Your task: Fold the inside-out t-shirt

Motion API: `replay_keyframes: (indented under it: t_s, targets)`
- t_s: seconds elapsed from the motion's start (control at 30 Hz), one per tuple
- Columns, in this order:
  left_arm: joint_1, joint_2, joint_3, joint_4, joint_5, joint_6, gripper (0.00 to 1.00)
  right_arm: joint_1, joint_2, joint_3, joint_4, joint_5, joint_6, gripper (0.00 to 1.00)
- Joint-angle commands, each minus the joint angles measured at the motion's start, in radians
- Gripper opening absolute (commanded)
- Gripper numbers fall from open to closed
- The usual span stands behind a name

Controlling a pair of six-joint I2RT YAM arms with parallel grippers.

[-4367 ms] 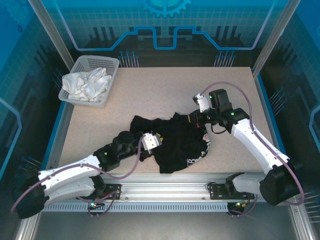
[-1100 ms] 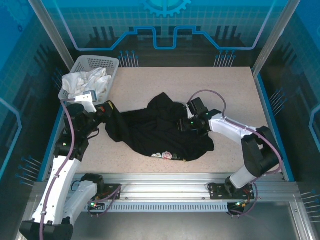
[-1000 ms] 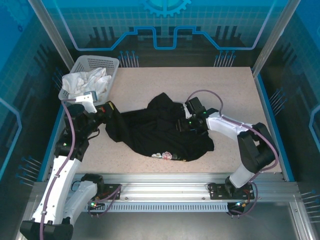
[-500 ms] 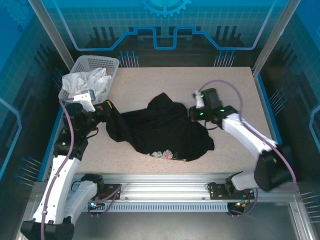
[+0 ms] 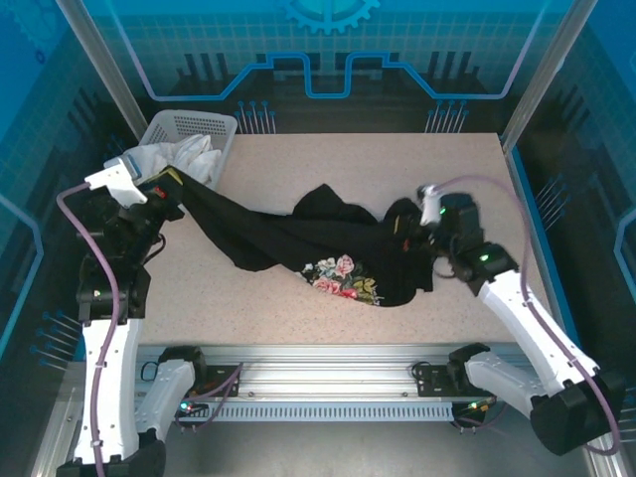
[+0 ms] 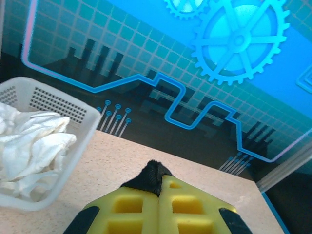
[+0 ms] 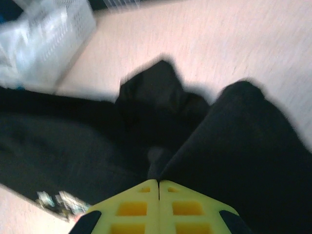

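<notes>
The inside-out t-shirt (image 5: 288, 243) is black and hangs stretched between both grippers above the table, with a flowered print (image 5: 343, 278) facing up at its lower edge. My left gripper (image 5: 171, 185) holds one end raised at the far left, beside the basket. In the left wrist view the left gripper (image 6: 158, 183) is shut on a tuft of the t-shirt (image 6: 153, 173). My right gripper (image 5: 415, 227) grips the other end at the right. In the right wrist view the right gripper (image 7: 158, 181) is shut on a fold of the t-shirt (image 7: 234, 146).
A white basket (image 5: 194, 124) holding a white cloth (image 5: 174, 159) stands at the table's far left corner, right by the left gripper; the left wrist view shows the basket (image 6: 73, 105) too. Bare tabletop (image 5: 328, 164) lies behind the shirt. Blue walls enclose the table.
The right gripper shut on the shirt and pulled it right. The left arm lifted its end up and left toward the basket. The shirt is now stretched, print turned up.
</notes>
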Motion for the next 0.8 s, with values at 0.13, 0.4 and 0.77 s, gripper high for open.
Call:
replay_keyframes:
  t_s: [0.13, 0.4, 0.77]
  targets:
    - [0.017, -0.023, -0.115, -0.06, -0.044, 0.057, 0.0, 0.251, 0.032, -0.27, 0.016, 0.141, 0.253, 0.23]
    - [0.017, -0.047, -0.185, -0.073, 0.023, 0.082, 0.0, 0.129, 0.048, -0.103, -0.227, 0.235, 0.079, 0.48]
    - [0.017, -0.011, -0.201, -0.039, 0.121, 0.061, 0.0, -0.13, 0.248, 0.009, -0.226, 0.059, -0.038, 0.53]
